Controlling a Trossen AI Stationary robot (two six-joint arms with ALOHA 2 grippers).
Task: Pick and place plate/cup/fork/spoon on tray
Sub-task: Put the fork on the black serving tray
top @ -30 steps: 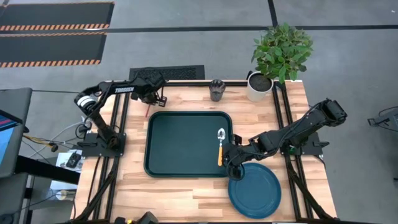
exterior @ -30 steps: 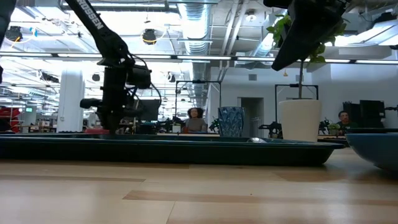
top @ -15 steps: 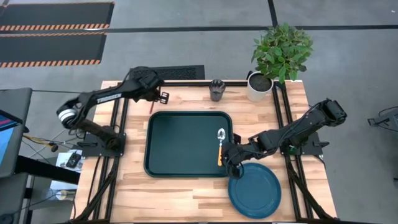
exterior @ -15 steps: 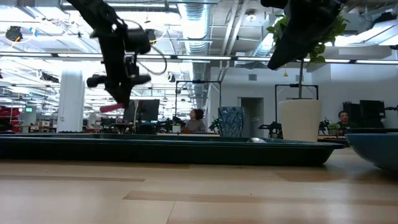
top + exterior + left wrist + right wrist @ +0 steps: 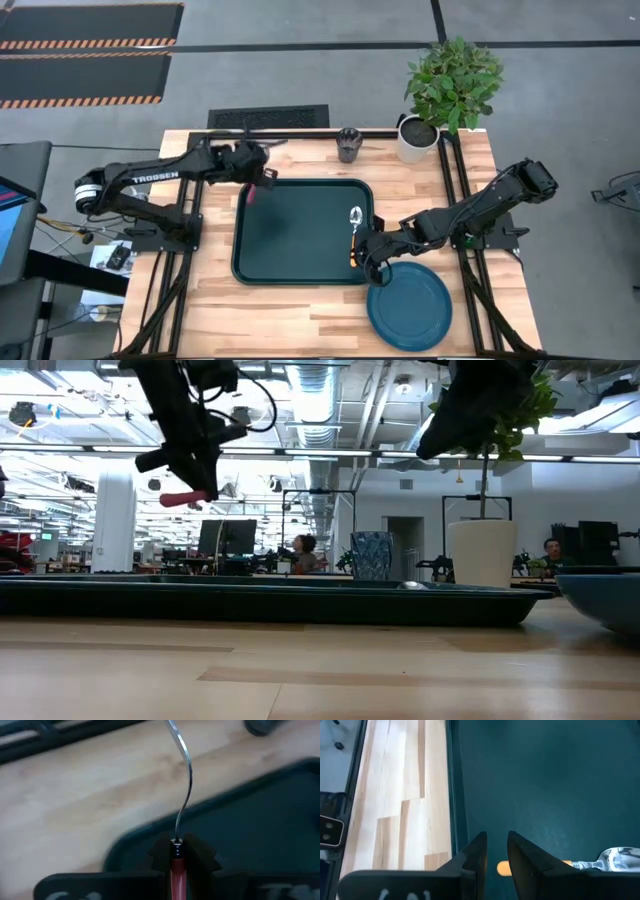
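The plate lies on the table at its near right corner, just off the tray, its rim close to the tray's near right corner. The right gripper hangs well above that corner of the tray, between the plate and the spoon; its fingers stand a little apart with nothing between them, and the spoon's orange handle shows just beyond them. The spoon lies inside the tray along its right edge, bowl toward the far side. The rest of the tray floor is bare. Farther back, the left gripper hovers over the tray's far left corner, raised well above it in the low view. It is clamped on the fork by the red handle, the metal neck and tines pointing out ahead over the tray's rim and the wood beyond. At the far edge of the table the cup stands upright, apart from the tray, with the potted plant to its right at the far right corner.
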